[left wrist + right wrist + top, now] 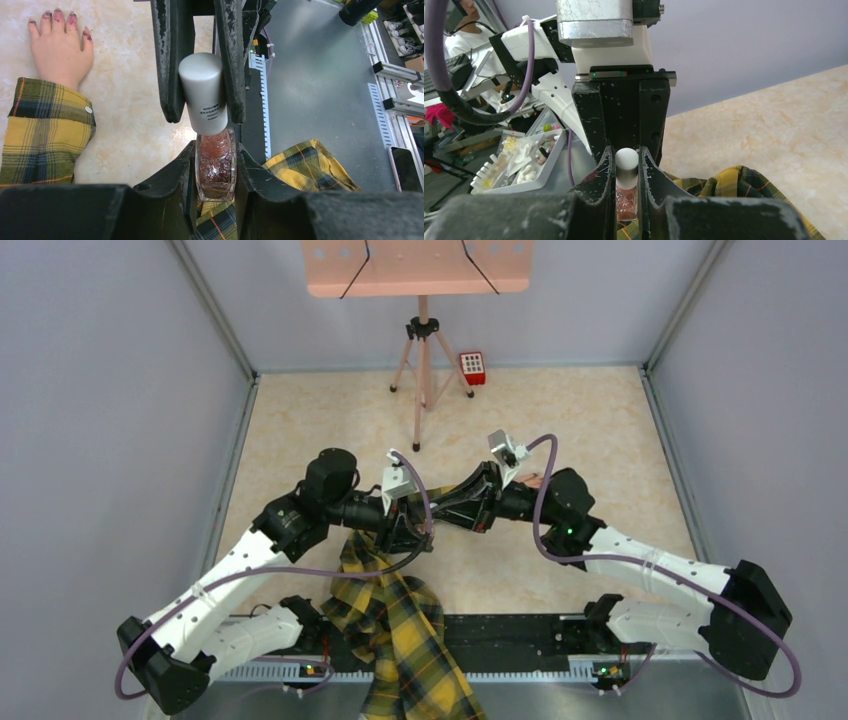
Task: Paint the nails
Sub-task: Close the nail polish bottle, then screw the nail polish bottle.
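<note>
A pale mannequin hand (60, 47) lies flat on the beige tabletop in the left wrist view, in a yellow-black plaid sleeve (45, 125). Its nails (56, 15) are smeared dark red. My left gripper (215, 147) is shut on the glass body of a reddish nail polish bottle (216, 167). My right gripper (204, 117) comes from the opposite side and is shut on the bottle's silver-white cap (202, 90). The right wrist view shows the cap (626, 162) clamped between the right gripper (626, 152). From above, the left gripper (415, 533) and right gripper (455, 512) meet over the sleeve (400, 620).
A tripod (423, 360) holding a pink board (415, 265) stands at the back, with a small red keypad box (472, 368) beside it. A black rail (520, 640) runs along the near edge. Off the table's side sits a white tray (519, 165) of small items.
</note>
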Available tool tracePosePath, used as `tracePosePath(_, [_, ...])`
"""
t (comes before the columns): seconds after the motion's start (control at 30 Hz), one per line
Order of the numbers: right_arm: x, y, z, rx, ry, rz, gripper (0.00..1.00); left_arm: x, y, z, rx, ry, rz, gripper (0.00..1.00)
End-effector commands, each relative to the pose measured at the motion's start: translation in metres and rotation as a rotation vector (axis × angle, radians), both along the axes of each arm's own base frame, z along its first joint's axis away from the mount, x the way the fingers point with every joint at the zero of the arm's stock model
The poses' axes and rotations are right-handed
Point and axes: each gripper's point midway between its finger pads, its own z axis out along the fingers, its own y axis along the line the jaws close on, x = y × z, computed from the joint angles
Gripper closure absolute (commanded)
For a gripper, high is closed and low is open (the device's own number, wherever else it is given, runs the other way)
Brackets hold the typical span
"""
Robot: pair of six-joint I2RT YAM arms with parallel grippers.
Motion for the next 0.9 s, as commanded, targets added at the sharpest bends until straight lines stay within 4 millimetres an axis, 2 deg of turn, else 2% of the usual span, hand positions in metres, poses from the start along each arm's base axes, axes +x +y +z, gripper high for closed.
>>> tracePosePath(0.0, [-0.003,0.004,0.013,0.007,-0.051,0.008,1.0,-0.002,0.0,0.008,-0.03,-0.045,-0.012,1.0])
tracePosePath(0.5, [-0.003,0.004,0.01,-0.008,-0.054,0.008,1.0,0.001,0.001,0.007,-0.024,-0.051,0.006,1.0])
tracePosePath(0.87, [-0.012,0.027,-0.023,-0.117,-0.037,0.046,1.0,0.027,0.01,0.014,-0.025,-0.165,0.184,1.0])
